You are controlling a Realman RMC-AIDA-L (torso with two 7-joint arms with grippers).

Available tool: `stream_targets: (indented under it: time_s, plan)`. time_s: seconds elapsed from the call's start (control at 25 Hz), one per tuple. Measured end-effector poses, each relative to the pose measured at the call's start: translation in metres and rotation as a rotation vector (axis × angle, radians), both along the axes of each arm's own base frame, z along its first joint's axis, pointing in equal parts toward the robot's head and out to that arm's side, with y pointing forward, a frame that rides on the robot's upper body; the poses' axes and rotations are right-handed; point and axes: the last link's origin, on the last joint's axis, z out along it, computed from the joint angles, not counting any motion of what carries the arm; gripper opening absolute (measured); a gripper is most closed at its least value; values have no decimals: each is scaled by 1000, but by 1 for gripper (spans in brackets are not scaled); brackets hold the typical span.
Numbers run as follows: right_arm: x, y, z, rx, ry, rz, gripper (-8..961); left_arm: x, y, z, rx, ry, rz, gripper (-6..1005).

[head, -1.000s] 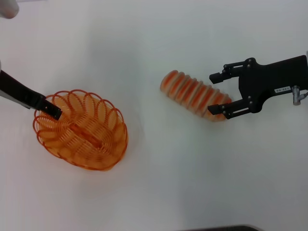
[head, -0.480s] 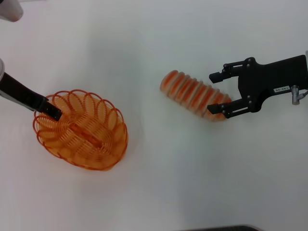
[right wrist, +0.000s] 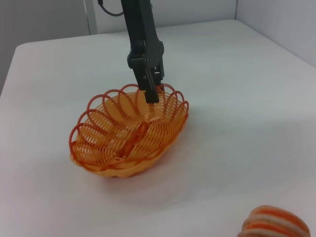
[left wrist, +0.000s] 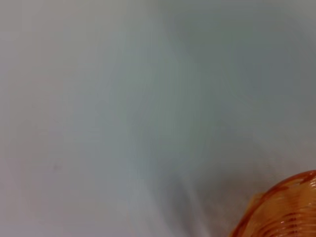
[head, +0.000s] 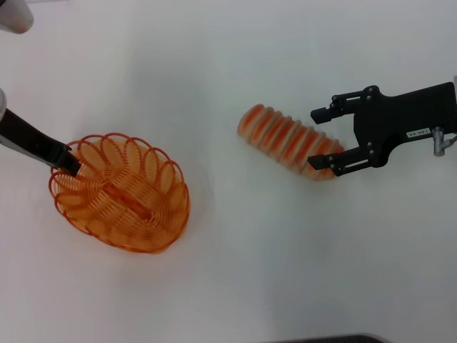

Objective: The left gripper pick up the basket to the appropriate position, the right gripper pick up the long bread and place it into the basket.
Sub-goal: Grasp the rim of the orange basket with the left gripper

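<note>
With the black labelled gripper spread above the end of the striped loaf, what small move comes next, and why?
Probably close the left gripper on the basket's rim: the right gripper's open fingers only hover above the near end of the long cream-and-orange ridged bread lying on the white table. The left gripper is at the rim of the orange wire basket, which is empty.

My left gripper (head: 70, 160) is plain black; my right gripper (head: 319, 138) is black with a white label. The basket (head: 121, 191) is orange wire. The long bread (head: 285, 140) is cream, striped orange-brown.
</note>
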Motion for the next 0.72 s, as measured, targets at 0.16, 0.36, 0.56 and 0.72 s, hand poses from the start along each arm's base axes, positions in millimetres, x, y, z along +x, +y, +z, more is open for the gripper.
stream_targets:
  time_s: [0.16,0.36,0.56,0.72]
  plan:
    - [0,0,0,0,0,-1,819,0,-1,0,-3,-1,2,295]
    - [1,0,0,2,1,-4,819,-2,-3,1,-6,-5,11,167]
    - [1,-1,0,2,2,-5,819,-2,-4,1,-10,-9,18,116]
    - [0,-1,0,-1,8,-3,819,-2,-4,3,0,-29,31,110]
